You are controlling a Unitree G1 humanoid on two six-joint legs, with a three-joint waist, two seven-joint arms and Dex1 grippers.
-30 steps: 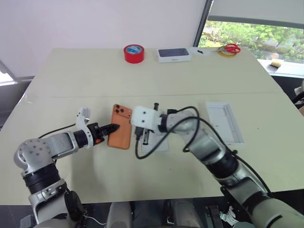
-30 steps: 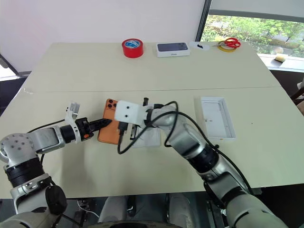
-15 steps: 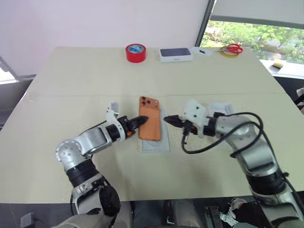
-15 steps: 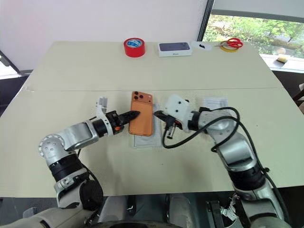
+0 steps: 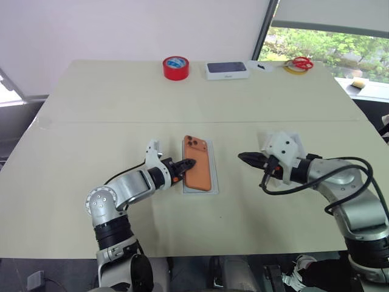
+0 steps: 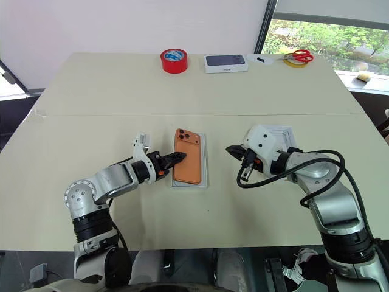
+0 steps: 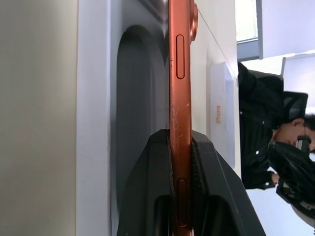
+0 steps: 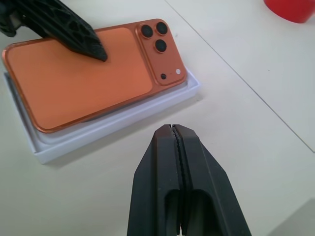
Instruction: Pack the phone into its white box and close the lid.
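Orange, back up with its three-lens cluster at the far end, the phone sits over the white box, whose floor it hides only in part; a thin white rim shows around it. Whether the phone is fully seated or hovers just over the tray cannot be told. One phone, one white box. The left tool is clenched on the phone's left long edge, one finger across the back, the other underneath and out of sight. To the right of the phone, apart from it, the right tool hangs above the bench with its two fingers pressed together on nothing. Behind that tool's white housing, right of the phone, the lid lies mostly covered, only a white corner showing. Far beyond the phone stand one red tape roll and one dark-topped white box; scissors with red handles lie further right.
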